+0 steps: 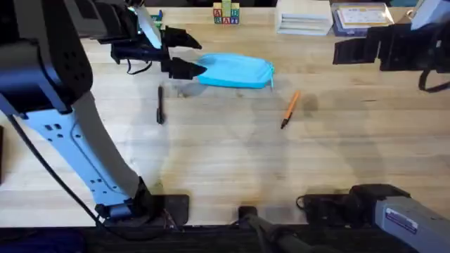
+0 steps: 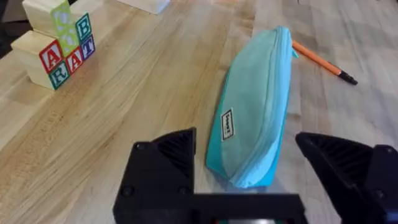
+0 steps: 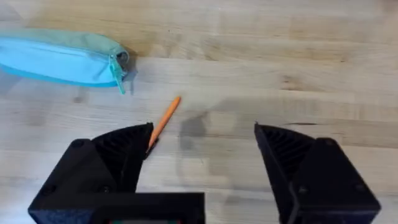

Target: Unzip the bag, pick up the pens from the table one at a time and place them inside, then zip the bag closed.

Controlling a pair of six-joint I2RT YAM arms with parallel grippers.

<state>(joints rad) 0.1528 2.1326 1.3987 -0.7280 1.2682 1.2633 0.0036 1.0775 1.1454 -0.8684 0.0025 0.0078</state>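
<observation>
The light blue bag (image 1: 235, 70) lies zipped shut on the table (image 1: 225, 161), its zipper pull (image 3: 117, 74) at the right end. My left gripper (image 1: 186, 53) stands open at the bag's left end, one finger on each side. In the left wrist view that end of the bag (image 2: 255, 118) sits between the black fingers (image 2: 168, 165). The black pen (image 1: 160, 105) lies left of the bag, nearer the front. The orange pen (image 1: 290, 109) lies right of the bag's right end. My right gripper (image 3: 202, 155) hovers open above the table beside the orange pen (image 3: 163, 121).
Lettered wooden blocks (image 1: 226, 14) stand at the back centre, also seen as blocks (image 2: 59, 40) in the left wrist view. Clear boxes (image 1: 304, 17) and a second box (image 1: 362, 17) sit at the back right. Bare tabletop stretches across the front.
</observation>
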